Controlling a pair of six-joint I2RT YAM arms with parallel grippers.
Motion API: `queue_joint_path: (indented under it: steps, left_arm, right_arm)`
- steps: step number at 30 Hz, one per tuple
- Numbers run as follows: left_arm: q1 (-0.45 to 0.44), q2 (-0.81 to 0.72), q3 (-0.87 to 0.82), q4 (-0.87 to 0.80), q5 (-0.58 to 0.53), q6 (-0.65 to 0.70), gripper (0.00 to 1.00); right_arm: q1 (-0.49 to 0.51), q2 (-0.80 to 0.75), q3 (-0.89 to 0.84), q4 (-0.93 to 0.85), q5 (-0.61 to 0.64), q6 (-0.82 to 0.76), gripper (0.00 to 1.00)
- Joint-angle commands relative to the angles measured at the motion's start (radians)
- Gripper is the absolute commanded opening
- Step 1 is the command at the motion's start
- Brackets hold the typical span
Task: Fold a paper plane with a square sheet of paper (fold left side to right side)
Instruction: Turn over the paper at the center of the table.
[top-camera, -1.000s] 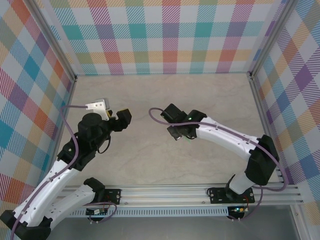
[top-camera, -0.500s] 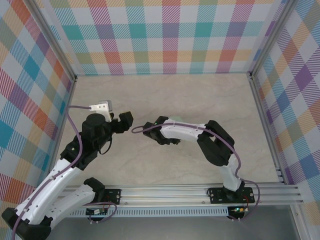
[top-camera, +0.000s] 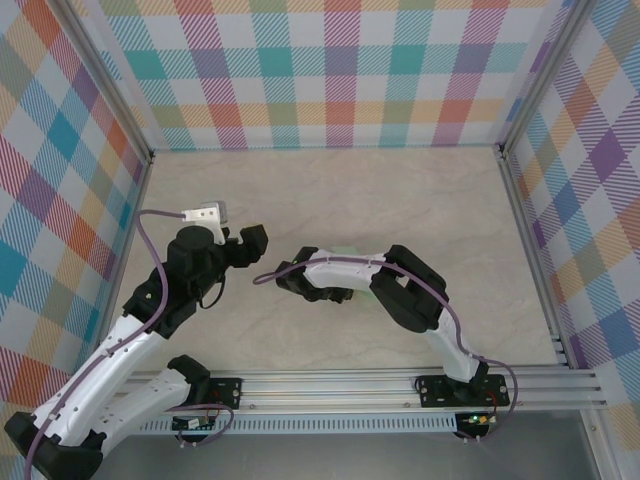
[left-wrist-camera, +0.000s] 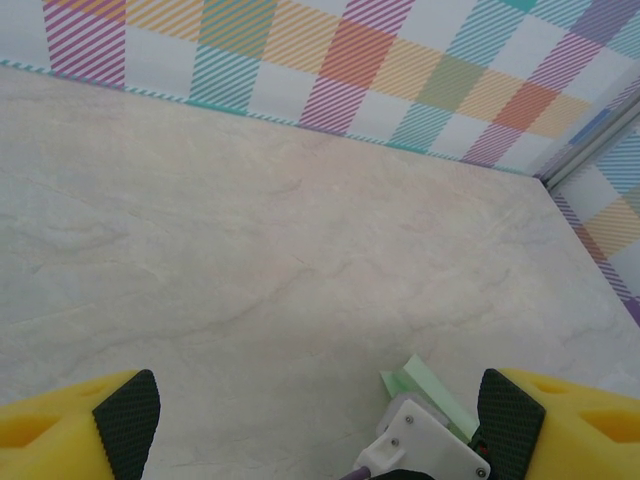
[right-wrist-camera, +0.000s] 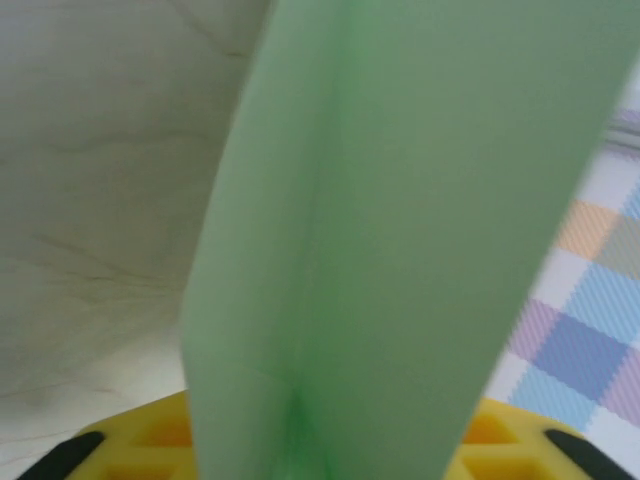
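The square sheet of paper (right-wrist-camera: 390, 230), pale mint green and folded with a centre crease, stands up close in the right wrist view. It rises from between the jaws of my right gripper (right-wrist-camera: 325, 455), whose black pads (right-wrist-camera: 60, 455) sit far apart at the lower corners, so the jaws are open. In the top view the right gripper (top-camera: 338, 292) is low over the table centre. A strip of the paper (left-wrist-camera: 428, 385) pokes out beside the right wrist's white camera mount (left-wrist-camera: 425, 450). My left gripper (top-camera: 250, 240) hovers open and empty just to the left (left-wrist-camera: 318, 420).
The marble-look tabletop (top-camera: 330, 190) is ringed by checkered walls (top-camera: 330, 70). An aluminium rail (top-camera: 340, 385) runs along the near edge. The right arm's elbow (top-camera: 410, 290) is folded over the table centre, and its purple cable (top-camera: 265, 278) loops toward the left gripper.
The right arm has swung left and folded in, bringing its gripper down at the table centre close to the left gripper. Its jaws have parted. The left arm has barely shifted.
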Motion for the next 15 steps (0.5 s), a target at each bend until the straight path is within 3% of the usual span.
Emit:
queue_joint_path:
  steps: [1,6,9,15]
  left_arm:
    - [-0.006,0.008,-0.01,-0.002,0.017,0.016,0.85]
    - [-0.006,0.024,-0.008,-0.008,0.034,0.002,0.86]
    - [-0.006,0.055,-0.027,0.013,0.082,-0.035,0.86]
    - [-0.007,0.21,-0.099,0.187,0.335,-0.158,0.86]
  right_arm:
    - [0.007,-0.074,-0.019,0.05,-0.192,-0.038,0.43]
    - [0.007,-0.24,-0.094,0.136,-0.373,-0.03,0.64]
    - [-0.003,-0.371,-0.158,0.195,-0.459,-0.02,0.85]
    - [-0.119,-0.646,-0.323,0.322,-0.602,0.028,1.0]
